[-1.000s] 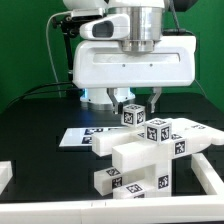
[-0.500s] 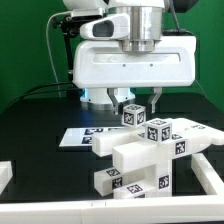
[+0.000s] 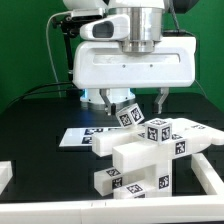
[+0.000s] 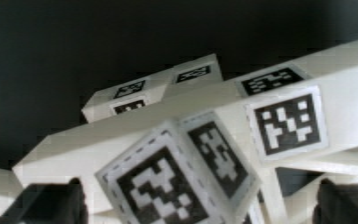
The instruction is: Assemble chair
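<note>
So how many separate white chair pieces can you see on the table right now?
2: a small tagged block tilted between the fingers of the open gripper, and the big joined stack below it. Others may be hidden.

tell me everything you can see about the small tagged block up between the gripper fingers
The small block is a chunky white plastic cube with black-and-white square tags on its visible faces. It sits tilted, one corner raised, on top of the white chair assembly in mid-table. The gripper straddles it with fingers spread wide on either side; they seem clear of it. The wrist view shows the block's tagged faces filling the space between the fingers.
</note>
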`<control>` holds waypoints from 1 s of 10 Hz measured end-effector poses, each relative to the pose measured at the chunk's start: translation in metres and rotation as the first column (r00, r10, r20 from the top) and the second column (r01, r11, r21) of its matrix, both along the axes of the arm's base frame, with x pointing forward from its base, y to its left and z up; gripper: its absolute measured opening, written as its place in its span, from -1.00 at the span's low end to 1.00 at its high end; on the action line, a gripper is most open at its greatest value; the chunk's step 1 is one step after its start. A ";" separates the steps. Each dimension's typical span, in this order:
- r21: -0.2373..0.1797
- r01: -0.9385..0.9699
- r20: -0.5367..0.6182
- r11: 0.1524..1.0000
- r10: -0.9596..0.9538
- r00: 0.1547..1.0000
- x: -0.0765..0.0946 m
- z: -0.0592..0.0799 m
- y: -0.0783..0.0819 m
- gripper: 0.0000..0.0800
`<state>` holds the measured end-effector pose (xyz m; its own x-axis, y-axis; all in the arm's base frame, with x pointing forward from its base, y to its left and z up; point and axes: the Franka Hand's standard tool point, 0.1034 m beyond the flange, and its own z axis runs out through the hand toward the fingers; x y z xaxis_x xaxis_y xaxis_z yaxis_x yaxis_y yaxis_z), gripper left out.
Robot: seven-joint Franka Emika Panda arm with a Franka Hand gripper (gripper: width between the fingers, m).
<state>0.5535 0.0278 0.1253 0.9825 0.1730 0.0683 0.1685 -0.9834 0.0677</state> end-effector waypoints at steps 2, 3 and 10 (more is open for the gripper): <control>0.000 0.000 0.000 1.000 0.000 1.000 0.000 0.000 0.000 0.62; 0.000 0.000 0.000 1.000 0.000 1.000 0.000 0.000 0.000 0.62; 0.147 0.214 -0.060 0.966 -0.207 0.976 -0.001 0.007 -0.013 0.62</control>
